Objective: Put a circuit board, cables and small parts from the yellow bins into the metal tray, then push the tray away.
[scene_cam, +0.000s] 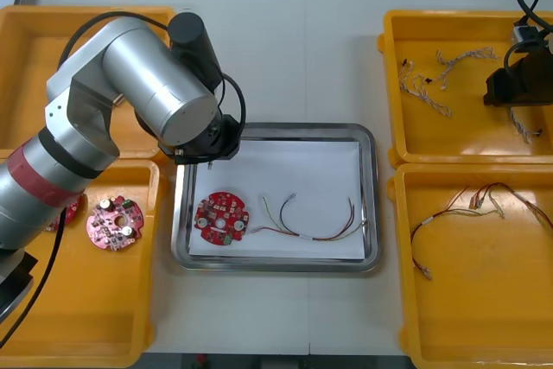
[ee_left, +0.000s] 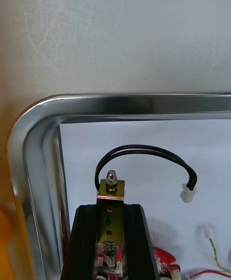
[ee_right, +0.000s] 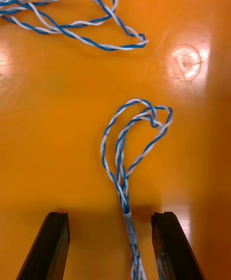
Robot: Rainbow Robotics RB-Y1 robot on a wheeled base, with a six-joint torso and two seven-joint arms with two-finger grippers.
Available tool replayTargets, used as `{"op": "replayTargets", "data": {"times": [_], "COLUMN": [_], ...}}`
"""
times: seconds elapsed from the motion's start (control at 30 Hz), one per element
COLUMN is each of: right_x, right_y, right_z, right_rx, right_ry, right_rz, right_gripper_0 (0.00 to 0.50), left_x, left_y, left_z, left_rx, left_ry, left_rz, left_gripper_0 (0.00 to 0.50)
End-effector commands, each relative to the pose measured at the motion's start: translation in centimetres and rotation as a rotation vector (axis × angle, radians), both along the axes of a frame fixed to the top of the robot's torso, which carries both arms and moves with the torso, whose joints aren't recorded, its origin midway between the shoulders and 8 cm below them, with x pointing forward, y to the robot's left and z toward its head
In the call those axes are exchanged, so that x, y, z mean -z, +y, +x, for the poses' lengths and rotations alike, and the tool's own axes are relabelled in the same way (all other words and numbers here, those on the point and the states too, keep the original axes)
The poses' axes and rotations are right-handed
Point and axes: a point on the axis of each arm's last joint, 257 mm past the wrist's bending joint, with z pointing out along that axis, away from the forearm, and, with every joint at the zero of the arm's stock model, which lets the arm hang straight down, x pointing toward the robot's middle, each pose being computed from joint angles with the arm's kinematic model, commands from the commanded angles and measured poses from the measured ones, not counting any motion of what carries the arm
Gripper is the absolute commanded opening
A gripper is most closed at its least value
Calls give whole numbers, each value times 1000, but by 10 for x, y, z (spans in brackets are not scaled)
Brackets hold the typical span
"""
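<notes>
My left gripper [ee_left: 110,241] is shut on a small metal part [ee_left: 111,194], a brass-coloured bracket with a screw on top. It hangs over the left rear corner of the metal tray [ee_left: 33,130]. A black cable [ee_left: 144,153] with a white plug arcs out from behind the part. In the tray [scene_cam: 275,130] lie a red circuit board [scene_cam: 221,219] and a red and yellow cable [scene_cam: 311,224]. My right gripper [ee_right: 110,248] stands open low over the far right bin [scene_cam: 393,84], with a twisted blue and white cable [ee_right: 126,164] running between its fingers.
More twisted cables [scene_cam: 428,84] lie in the far right bin, and red and yellow cables [scene_cam: 467,209] in the near right bin. Red circuit boards [scene_cam: 113,222] sit in the near left bin [scene_cam: 147,300]. My left arm [scene_cam: 130,84] crosses above the far left bin.
</notes>
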Motion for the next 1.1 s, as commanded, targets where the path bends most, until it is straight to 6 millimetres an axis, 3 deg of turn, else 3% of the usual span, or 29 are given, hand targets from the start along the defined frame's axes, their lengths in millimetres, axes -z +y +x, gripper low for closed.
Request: {"op": "replayTargets", "data": {"times": [0.03,0.3,0.73,1.1], "right_x": [-15,-4,-7,-2], "right_y": [18,17,10,7], "right_z": [12,5,-10,-17], "right_rx": [-38,-22,-10,0], "right_ry": [-19,6,51,56], "right_rz": [1,37,83,139], "right_gripper_0": [500,500,500,500], "left_x": [16,24,39,41], "left_y": [-5,-4,-1,-3], "left_z": [-5,-3,0,-1], "left_rx": [35,47,53,58], "left_ry": [6,5,7,7], "left_rz": [23,22,29,29], "left_gripper_0": [0,0,0,8]}}
